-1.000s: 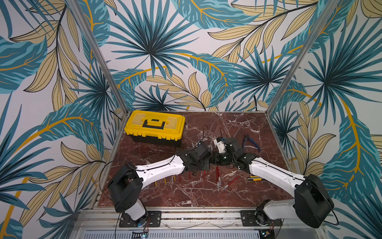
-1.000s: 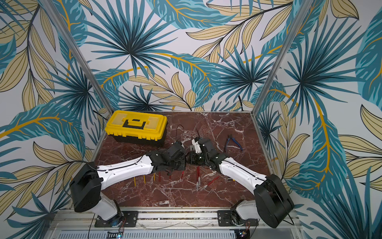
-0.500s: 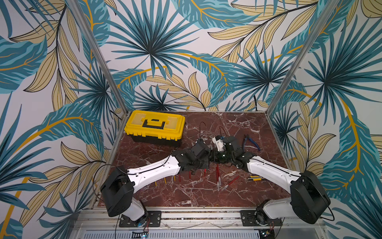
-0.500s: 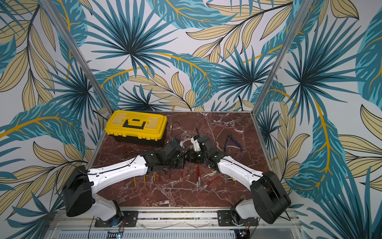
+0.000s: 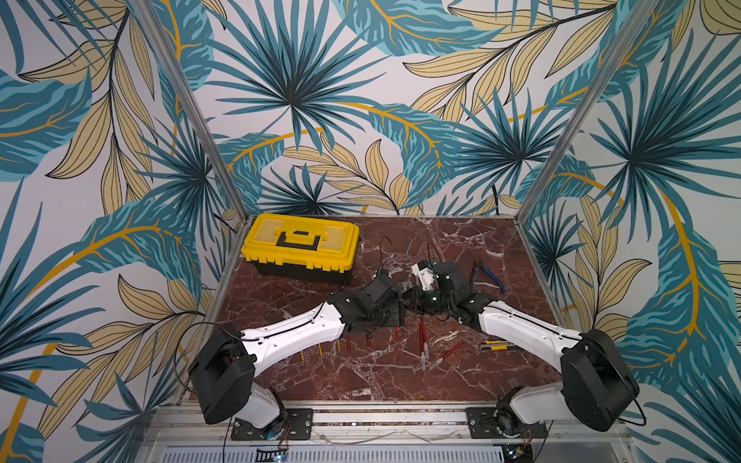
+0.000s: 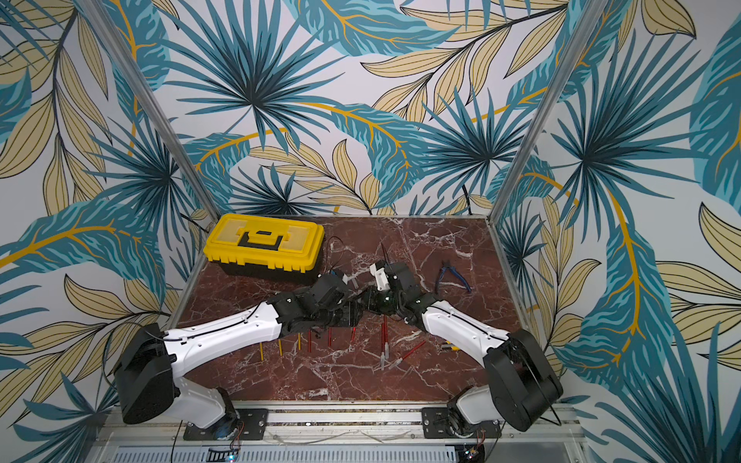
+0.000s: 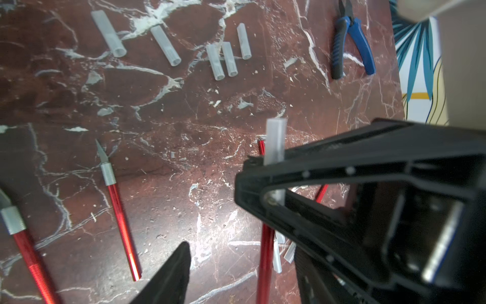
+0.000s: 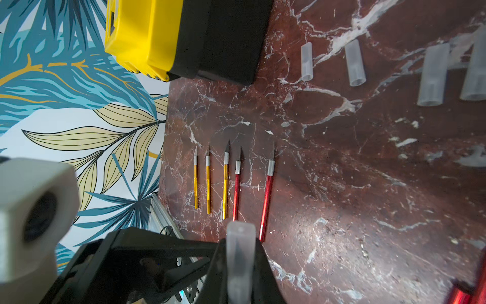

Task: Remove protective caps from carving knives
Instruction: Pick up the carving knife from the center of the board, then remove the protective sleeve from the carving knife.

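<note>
Mid-table, the right gripper is clamped on a protective cap with the blade still inside. The left gripper stands just to its left, jaws apart and empty. Five bared carving knives lie in a row at the near left and loose caps on the far side, so the job looks roughly half done. The next move calls for the left gripper to close on the handle and draw it straight out of the cap.
</note>
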Controlling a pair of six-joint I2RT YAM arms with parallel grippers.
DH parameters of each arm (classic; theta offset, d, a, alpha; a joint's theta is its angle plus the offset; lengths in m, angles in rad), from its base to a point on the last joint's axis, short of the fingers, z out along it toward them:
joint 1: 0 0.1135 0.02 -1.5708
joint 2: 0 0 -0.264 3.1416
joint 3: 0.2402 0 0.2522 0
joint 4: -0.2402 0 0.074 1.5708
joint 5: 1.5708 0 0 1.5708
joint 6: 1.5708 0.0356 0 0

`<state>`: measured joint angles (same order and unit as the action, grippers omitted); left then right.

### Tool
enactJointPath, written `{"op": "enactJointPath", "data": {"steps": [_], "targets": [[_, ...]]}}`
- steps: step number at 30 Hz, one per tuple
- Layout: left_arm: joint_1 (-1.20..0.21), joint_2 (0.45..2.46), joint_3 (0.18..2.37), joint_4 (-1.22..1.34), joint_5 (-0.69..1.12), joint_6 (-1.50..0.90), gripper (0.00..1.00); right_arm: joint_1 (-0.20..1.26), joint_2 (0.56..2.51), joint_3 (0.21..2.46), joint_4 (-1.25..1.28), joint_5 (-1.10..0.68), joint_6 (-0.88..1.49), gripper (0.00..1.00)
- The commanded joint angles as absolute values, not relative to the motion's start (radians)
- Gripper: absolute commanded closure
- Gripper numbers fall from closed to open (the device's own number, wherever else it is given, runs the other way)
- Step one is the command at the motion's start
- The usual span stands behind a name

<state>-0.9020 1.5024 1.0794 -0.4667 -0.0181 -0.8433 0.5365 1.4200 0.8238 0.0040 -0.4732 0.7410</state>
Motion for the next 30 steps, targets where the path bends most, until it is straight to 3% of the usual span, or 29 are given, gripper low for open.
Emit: {"op": "enactJointPath", "data": {"steps": [1,4,6,7,17,24,30], "targets": [[-0.897,1.477,1.048,-0.455,-0.019,-0.853,0.33,0.533,1.433,0.842,0.016,-0.493,0.749,1.00],[-0.897,1.481,1.044,-0.454,-0.009,-0.856,0.46,0.532,1.440,0.844,0.029,-0.508,0.757,1.00],[-0.897,1.485,1.045,-0.445,0.001,-0.856,0.71,0.531,1.447,0.849,0.026,-0.508,0.753,1.00],[-0.897,1.490,1.048,-0.444,0.004,-0.856,0.76,0.531,1.450,0.848,0.027,-0.508,0.753,1.00],[-0.898,1.558,1.109,-0.443,0.054,-0.839,0.79,0.518,1.473,0.850,0.055,-0.527,0.767,1.00],[-0.897,1.566,1.098,-0.433,0.059,-0.844,0.98,0.508,1.479,0.861,0.048,-0.529,0.761,1.00],[-0.897,1.550,1.088,-0.433,0.058,-0.845,1.00,0.476,1.498,0.887,0.015,-0.525,0.730,1.00]]}}
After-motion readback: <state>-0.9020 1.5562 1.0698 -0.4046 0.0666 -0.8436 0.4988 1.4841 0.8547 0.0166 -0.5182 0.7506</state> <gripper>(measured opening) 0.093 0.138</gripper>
